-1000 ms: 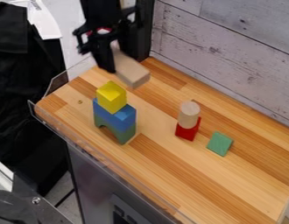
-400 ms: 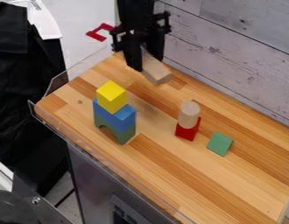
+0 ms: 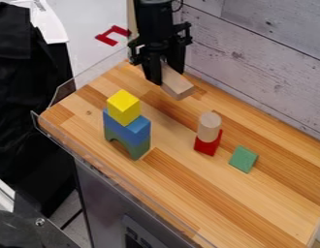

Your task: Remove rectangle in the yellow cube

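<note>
My gripper [image 3: 165, 73] is parted only by the width of the pale rectangular block [image 3: 178, 89], its fingers on either side of it, gripping one end. The other end juts out past my fingertips, toward the lower right of the view. I hang over the back part of the wooden counter [image 3: 253, 203], near the whitewashed plank wall [image 3: 266, 58]; I can't tell whether the block touches the wood.

The yellow cube [image 3: 123, 107] is apart from my block, down and to the left, sitting on a blue block [image 3: 134, 129] over a green arch [image 3: 139, 149]. Bare wood runs between that stack and the pale cylinder [image 3: 208, 127] upright on a red block [image 3: 208, 146]. Just beyond those lies a green piece [image 3: 244, 159]. A clear guard [image 3: 65, 90] edges the counter's left side.
</note>
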{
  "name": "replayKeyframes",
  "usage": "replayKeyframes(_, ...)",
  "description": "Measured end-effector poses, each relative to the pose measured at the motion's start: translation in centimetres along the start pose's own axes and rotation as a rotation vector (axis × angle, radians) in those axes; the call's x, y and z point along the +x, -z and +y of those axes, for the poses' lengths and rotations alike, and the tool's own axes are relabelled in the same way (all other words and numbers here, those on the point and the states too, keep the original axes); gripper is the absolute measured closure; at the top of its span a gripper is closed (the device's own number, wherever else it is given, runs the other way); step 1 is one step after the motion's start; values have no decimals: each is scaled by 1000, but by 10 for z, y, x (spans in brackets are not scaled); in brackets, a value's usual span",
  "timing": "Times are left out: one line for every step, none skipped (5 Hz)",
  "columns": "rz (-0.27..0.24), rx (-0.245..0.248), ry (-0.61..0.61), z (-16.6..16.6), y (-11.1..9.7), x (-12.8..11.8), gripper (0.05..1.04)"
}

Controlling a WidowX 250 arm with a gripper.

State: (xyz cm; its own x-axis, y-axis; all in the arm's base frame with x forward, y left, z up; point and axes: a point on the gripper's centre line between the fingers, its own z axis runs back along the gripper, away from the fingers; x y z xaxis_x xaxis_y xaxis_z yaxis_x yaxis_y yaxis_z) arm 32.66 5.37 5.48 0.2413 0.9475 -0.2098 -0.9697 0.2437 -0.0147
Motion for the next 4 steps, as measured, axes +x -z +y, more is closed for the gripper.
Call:
replayKeyframes(21, -8, -44, 8, 17, 2, 531)
replayKeyframes(17, 0, -62, 10, 32, 12, 531)
replayKeyframes(19, 2, -24, 12, 45, 14, 531)
replayKeyframes(42, 31, -10, 12, 62, 16, 531)
